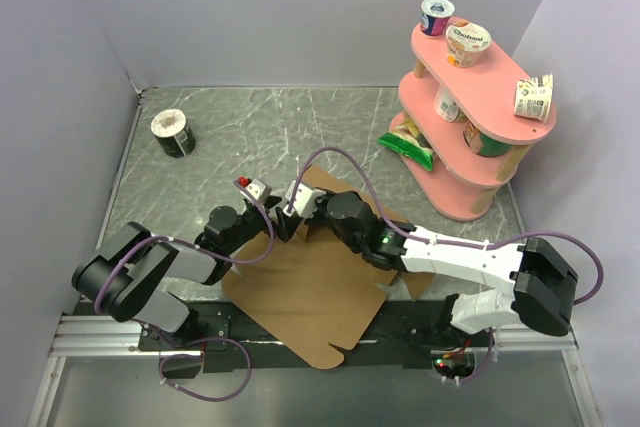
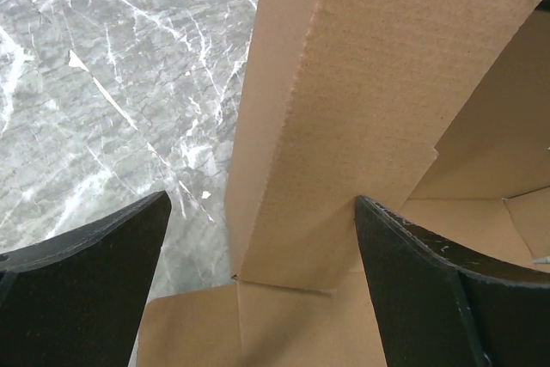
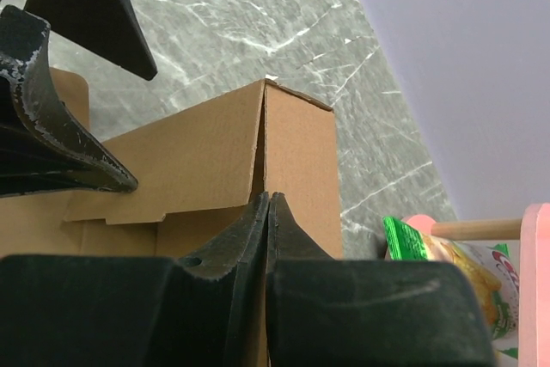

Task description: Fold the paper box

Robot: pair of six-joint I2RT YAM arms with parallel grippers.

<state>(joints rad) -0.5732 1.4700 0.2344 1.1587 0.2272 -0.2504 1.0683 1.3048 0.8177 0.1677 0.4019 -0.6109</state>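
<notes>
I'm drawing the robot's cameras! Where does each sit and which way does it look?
Top external: above and behind the arms, looking down on table, paper box, pink shelf; left arm and right arm show.
Left wrist: on the left arm, looking past its open left gripper at a raised box flap.
Right wrist: on the right arm, looking past its shut right gripper at a box corner; left fingers show.
Shared: top and right wrist both catch the green snack bag.

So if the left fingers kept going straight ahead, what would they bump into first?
Most likely the paper box: its raised flap stands straight ahead, between the open left fingers. How close it is, is hard to judge.
</notes>
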